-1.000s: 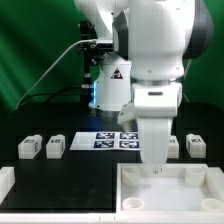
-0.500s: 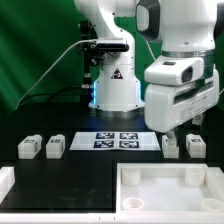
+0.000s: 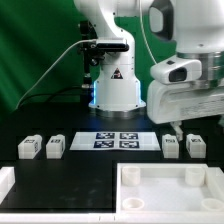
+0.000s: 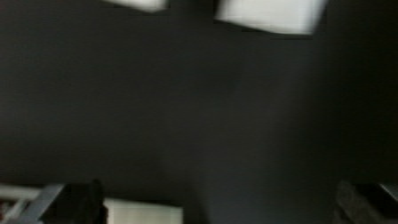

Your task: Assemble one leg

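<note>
Four legs, small white blocks with tags, stand on the black table: two on the exterior view's left [image 3: 29, 148] [image 3: 54, 147] and two on the right [image 3: 171, 146] [image 3: 196, 145]. My gripper [image 3: 180, 127] hangs in the air just above and behind the right pair and touches neither. In the blurred wrist view the gripper [image 4: 217, 205] has its fingers [image 4: 63, 202] wide apart with nothing held between them. Several white blurred shapes [image 4: 267, 12] show at the frame's edge; I cannot tell what they are.
The large white tray-like piece with a raised rim [image 3: 168, 172] lies at the front right. The marker board [image 3: 118, 140] lies in the middle behind it. Another white part [image 3: 6, 180] sits at the front left edge. The robot base [image 3: 112, 85] stands at the back.
The arm has risen from low over the tray-like piece and swung to the exterior view's right, now above the right pair of legs. The legs have not moved.
</note>
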`<state>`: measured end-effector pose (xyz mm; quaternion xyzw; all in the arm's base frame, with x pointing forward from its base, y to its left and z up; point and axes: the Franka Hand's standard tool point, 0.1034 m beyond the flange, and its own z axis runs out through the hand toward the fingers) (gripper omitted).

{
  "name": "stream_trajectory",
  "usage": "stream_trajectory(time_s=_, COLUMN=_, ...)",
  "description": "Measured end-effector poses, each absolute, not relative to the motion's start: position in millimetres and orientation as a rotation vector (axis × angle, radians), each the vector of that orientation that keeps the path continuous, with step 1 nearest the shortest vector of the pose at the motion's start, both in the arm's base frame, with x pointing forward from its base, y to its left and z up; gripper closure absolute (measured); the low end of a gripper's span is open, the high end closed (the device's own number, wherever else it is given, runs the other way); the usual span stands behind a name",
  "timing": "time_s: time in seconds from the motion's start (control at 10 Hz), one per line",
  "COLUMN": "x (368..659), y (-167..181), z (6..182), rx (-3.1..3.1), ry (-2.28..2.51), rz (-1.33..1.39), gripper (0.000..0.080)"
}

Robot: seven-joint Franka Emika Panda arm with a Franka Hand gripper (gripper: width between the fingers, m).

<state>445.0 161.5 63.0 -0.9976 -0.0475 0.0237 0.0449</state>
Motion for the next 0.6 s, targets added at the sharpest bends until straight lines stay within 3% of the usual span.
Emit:
stream_trajectory(time_s=0.3, x=437, y=167, z=59.2, rx=-3.046, ry=-0.195, rz=0.078, gripper=0.0150)
stream_trajectory(time_s=0.6, x=424, y=172, z=49.6, rx=-3.028, ry=-0.110, rz=0.490, gripper=0.0150)
